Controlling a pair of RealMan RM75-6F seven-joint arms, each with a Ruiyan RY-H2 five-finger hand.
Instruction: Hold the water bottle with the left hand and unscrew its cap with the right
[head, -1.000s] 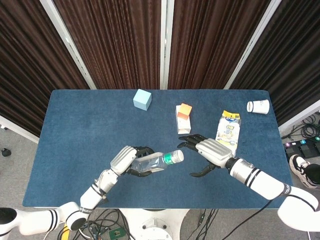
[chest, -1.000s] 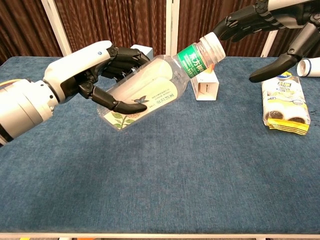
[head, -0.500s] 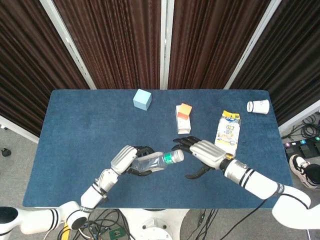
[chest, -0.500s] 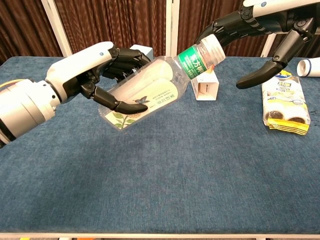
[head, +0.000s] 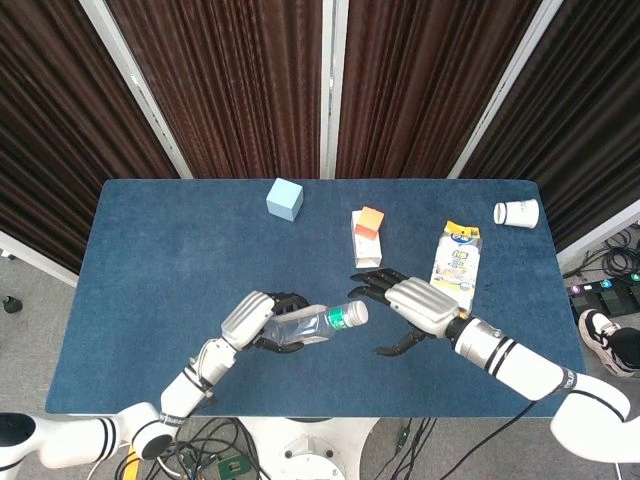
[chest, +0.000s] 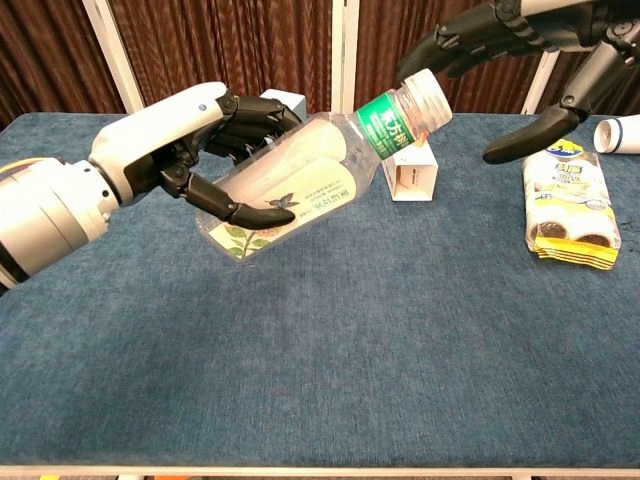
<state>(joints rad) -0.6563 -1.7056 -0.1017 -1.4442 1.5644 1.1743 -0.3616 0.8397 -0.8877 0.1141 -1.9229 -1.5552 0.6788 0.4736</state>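
Your left hand (chest: 190, 140) is wrapped around the body of the water bottle (chest: 300, 190), fingers on the far side and thumb on the near side, carrying it clear of the surface (chest: 330, 370) above the middle of the near edge. The bottle is tilted, base low toward your left and neck raised toward your right, which points the cap (chest: 425, 95) straight at the other hand so it can close around it without reaching across. Gripping the clear body well below the green label leaves the neck and cap free. Your right hand (head: 412, 303) is spread and holds nothing: in the chest view its fingers (chest: 460, 40) arch above and just beyond the cap while the thumb hangs lower and apart, so the cap sits beside the opening of the hand, not inside it. Whether any fingertip touches the cap I cannot tell. The cap looks seated on the neck, so by my reading unscrewing has not begun; you will likely need to bring the fingers down around the cap first. Further out toward the far edge lie a small white carton (head: 367, 236), a blue cube (head: 285, 198), a yellow-and-white packet (head: 458, 262) and a tipped paper cup (head: 517, 213), all well apart from the hands.
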